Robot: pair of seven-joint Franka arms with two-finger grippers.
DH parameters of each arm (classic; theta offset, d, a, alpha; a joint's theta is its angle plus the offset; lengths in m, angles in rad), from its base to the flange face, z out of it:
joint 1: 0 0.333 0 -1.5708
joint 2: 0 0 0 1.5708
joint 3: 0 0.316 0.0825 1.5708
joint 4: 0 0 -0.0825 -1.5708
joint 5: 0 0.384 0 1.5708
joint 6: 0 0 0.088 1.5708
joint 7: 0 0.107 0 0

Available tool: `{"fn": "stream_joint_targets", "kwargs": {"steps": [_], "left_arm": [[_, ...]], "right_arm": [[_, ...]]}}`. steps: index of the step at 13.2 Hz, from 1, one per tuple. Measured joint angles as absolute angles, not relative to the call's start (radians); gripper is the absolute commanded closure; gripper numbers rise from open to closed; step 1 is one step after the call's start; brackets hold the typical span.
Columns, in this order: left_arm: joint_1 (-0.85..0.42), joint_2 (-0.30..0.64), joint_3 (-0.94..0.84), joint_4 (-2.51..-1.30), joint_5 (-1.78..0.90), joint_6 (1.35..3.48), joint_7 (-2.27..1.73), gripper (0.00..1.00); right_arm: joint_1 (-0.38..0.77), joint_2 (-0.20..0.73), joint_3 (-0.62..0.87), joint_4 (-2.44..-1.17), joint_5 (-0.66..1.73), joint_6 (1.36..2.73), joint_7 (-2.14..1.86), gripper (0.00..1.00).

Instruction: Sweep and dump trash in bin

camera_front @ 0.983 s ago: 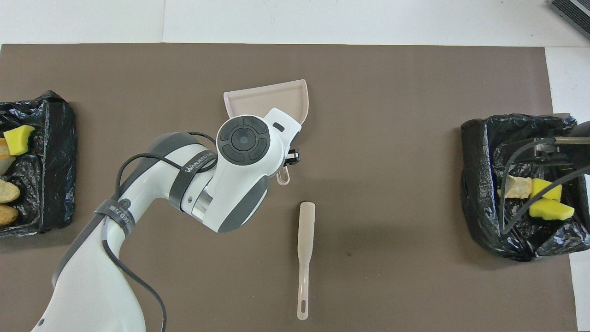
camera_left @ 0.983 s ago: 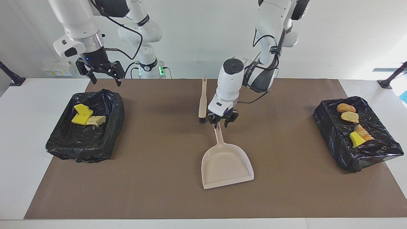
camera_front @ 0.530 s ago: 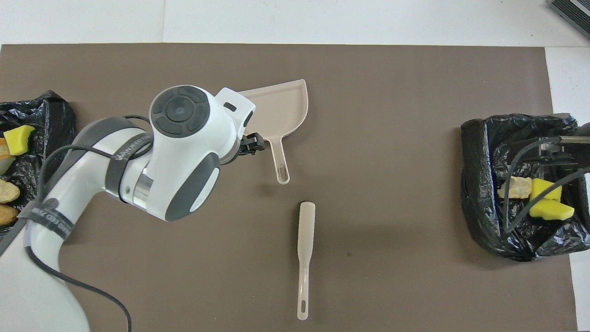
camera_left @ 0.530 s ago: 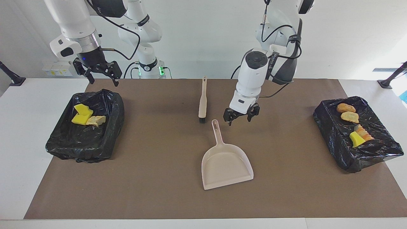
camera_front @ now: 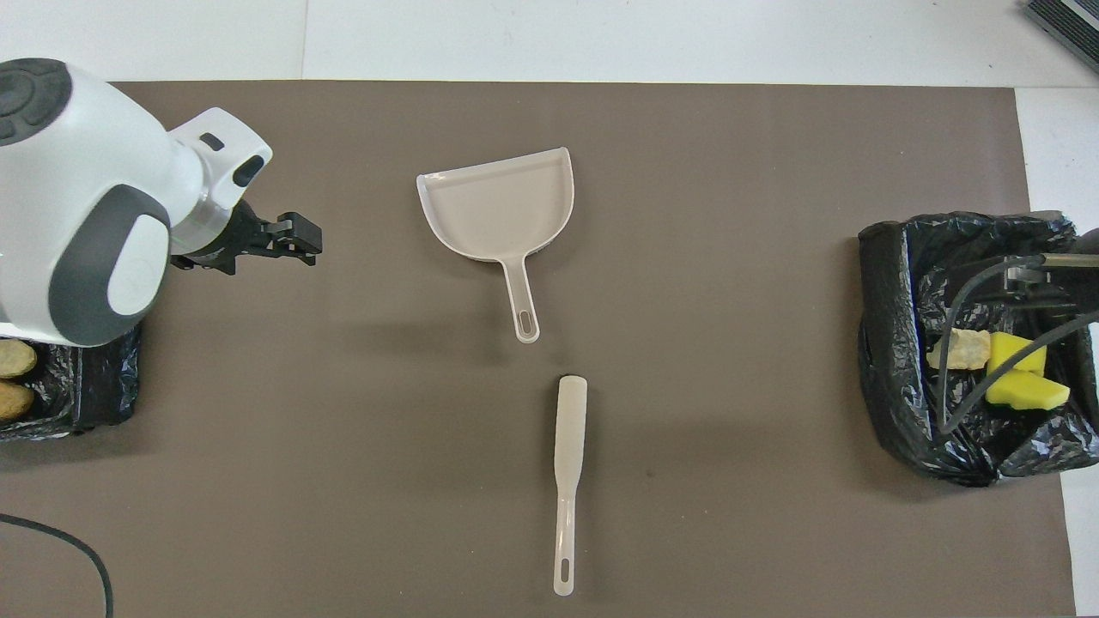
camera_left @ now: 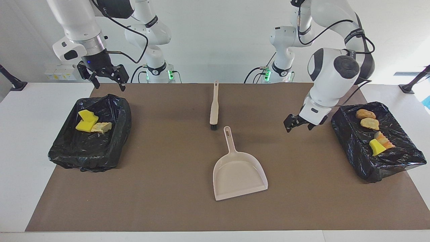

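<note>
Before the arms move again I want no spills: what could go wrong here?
The left claw, open, hangs beside the bin at its end; a swing could snag the loose black liner. The scraps there lie high on the liner, so a nudge might roll them out. The right claw waits over the other bin.

mat middle: dustpan, brush | ends: bins | between: open

White counter under a brown mat. On the mat: dustpan mid-mat, brush nearer the robots, one black-lined bin at each end.
</note>
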State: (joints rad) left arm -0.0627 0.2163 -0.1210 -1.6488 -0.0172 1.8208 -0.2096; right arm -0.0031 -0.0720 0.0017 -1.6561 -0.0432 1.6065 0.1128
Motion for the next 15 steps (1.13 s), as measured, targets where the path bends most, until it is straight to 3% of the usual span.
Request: {"fn": "stream_joint_targets", "kwargs": {"steps": [4,8,15], "left_arm": [[0.064,0.205,-0.119,-1.635,-0.017,1.764,0.031,0.0],[0.138,0.135,-0.117,-1.643,-0.017,1.672,0.209,0.0],[0.152,0.064,-0.124,-1.651,-0.002,1.619,0.199,0.0]], "right_arm": [[-0.003,-0.072,0.002,-1.656,-0.043,1.601,0.113,0.0],[0.006,-0.072,0.006,-1.656,-0.043,1.601,0.113,0.0],[0.006,-0.072,0.005,-1.656,-0.043,1.6,0.113,0.0]]}}
